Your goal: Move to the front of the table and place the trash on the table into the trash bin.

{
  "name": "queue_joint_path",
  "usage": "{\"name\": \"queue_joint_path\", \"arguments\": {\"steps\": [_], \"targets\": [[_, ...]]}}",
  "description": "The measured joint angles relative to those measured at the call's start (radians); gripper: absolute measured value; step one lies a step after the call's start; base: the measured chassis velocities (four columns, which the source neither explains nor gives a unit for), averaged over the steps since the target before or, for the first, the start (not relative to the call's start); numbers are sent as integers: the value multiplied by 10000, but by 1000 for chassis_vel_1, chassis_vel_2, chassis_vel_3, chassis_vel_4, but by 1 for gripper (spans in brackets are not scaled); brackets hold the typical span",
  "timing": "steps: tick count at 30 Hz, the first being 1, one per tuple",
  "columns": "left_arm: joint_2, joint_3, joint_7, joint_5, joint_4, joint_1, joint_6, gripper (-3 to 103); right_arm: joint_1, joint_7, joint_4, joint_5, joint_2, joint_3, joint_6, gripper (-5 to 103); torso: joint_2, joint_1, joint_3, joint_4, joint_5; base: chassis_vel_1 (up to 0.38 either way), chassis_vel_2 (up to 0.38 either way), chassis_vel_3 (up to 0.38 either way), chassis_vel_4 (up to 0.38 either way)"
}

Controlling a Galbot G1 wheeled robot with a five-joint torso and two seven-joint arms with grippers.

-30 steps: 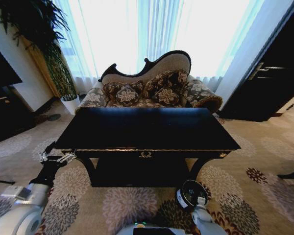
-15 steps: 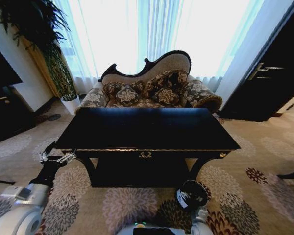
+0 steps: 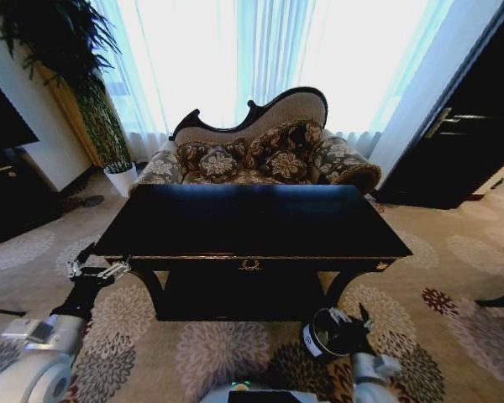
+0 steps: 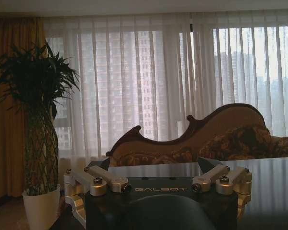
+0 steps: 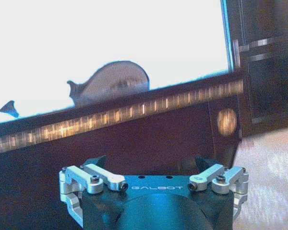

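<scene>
The glossy black table (image 3: 252, 222) stands square in front of me, and its top looks bare; the trash is out of view. On the carpet by the table's front right leg sits the small black trash bin (image 3: 317, 337) with a white label. My right gripper (image 3: 350, 317) hovers at the bin's right rim, pointing toward the table. In the right wrist view this gripper (image 5: 151, 163) is open and holds nothing, facing the table's gold-trimmed front rail (image 5: 134, 112). My left gripper (image 3: 97, 270) waits by the table's front left corner, also open (image 4: 153, 165) and holding nothing.
A patterned sofa (image 3: 260, 151) stands right behind the table. A tall potted plant (image 3: 109, 138) is at the back left, beside dark furniture (image 3: 4, 176). A dark door (image 3: 470, 143) fills the right side. Open carpet (image 3: 454, 277) lies right of the table.
My right gripper has risen from the bottom edge and swung right, now showing over the bin's right rim. The table, the bin and my left arm have stayed put.
</scene>
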State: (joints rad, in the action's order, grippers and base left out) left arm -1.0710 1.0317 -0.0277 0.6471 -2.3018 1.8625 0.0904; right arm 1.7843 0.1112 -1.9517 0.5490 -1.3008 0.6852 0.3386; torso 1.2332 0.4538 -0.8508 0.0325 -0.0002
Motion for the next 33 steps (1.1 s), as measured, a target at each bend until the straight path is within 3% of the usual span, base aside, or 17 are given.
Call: {"name": "queue_joint_path", "arguments": {"steps": [9,20,33], "targets": [[0,0,0,0,0,0,0,100,-5,-174,-864,-657,627,665,136,100,0,1,-1,0,1,0,0,0,0],[0,0,-1,0,0,0,0,100,-1031,-120,-2158,-455,2347,833,-1051,100,-1,1,-1,-2,0,0,0,0,0],[0,0,0,0,0,0,0,100,-991,-257,-2333,-440,2335,547,-1242,100,-1,1,-1,-1,0,0,0,0,0]]}}
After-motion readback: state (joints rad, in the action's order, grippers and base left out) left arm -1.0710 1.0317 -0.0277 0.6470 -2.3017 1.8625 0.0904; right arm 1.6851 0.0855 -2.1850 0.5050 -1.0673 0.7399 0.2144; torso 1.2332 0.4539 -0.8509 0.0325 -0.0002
